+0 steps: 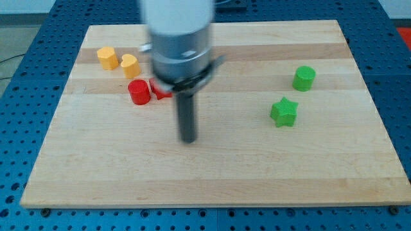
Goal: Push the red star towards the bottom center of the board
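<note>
- The wooden board (212,173) lay under my tip (188,139), spreading to every side of it
- My tip was a plain dark rod with no jaws to spread or pinch; it stood on bare wood, touching no block
- The green star (284,112) lay well to the view's right of my tip; the green cylinder (304,78) beyond it, higher
- The red cylinder (139,92) sat up-left of my tip; the red star (159,90) just beside it, mostly hidden behind the rod's housing, apart from my tip
- Two yellow blocks, one (108,58) and another (130,65), lay farther up-left
</note>
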{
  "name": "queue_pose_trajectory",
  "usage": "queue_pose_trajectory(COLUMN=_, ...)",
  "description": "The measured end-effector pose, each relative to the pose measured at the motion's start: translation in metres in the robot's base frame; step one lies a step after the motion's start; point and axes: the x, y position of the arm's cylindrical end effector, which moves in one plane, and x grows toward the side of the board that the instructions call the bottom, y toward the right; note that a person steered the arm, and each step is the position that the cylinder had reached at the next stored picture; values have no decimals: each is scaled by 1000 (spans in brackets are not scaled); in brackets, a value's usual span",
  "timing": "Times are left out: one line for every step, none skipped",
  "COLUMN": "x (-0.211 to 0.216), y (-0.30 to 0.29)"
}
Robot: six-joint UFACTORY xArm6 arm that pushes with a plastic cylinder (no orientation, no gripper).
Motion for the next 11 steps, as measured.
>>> queue_pose_trajectory(x=-37, y=-89)
queue_pose_trajectory(x=-121, y=-132)
queue_pose_trajectory(x=-169, y=-131)
queue_pose_trajectory(x=-166, y=-54)
queue_pose_trajectory(x=-124, y=-17)
queue_pose_trajectory(x=-99, y=39)
queue_pose_trajectory(x=-111, y=57)
queue_pose_trajectory(x=-112, y=82)
queue_pose_trajectory(x=-59, y=98)
queue_pose_trajectory(x=-41, y=84)
queue_pose_trajectory(x=-60, y=113)
